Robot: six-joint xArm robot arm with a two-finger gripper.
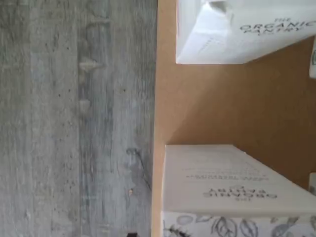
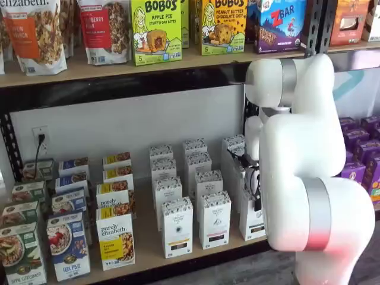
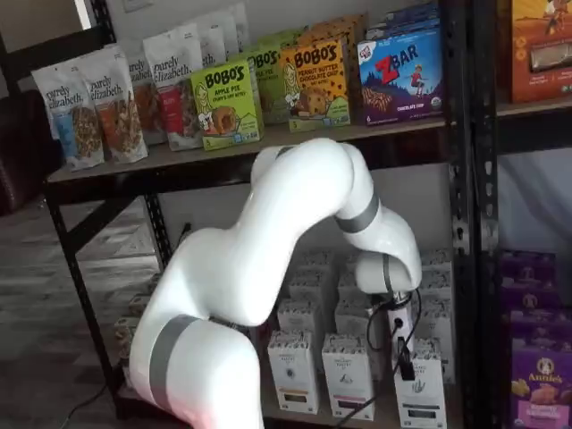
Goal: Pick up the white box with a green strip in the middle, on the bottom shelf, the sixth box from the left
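The white box (image 3: 420,391) stands at the front of the bottom shelf (image 2: 151,252), rightmost of the white cartons. The gripper (image 3: 404,362) is down by it, lined up for a top-down grasp. Whether the jaws stand apart cannot be told.

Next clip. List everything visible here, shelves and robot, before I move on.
white cartons: three files running back, white with speckled tops, on the bottom shelf; some hidden behind the arm
the white box: one, front of the file nearest the rack post, by the claw; strip colour too small to tell
colourful boxes: three files, green, blue, yellow, same shelf, beside the white cartons
granola bags: several, white, upper shelf
Bobo's boxes: two fronts, green and yellow, upper shelf
Z Bar box: one, blue, upper shelf
purple boxes: several, neighbouring rack
arm: one, white, in front of the shelves
claw: one, white body, black fingers, holding nothing; whether they stand apart cannot be told
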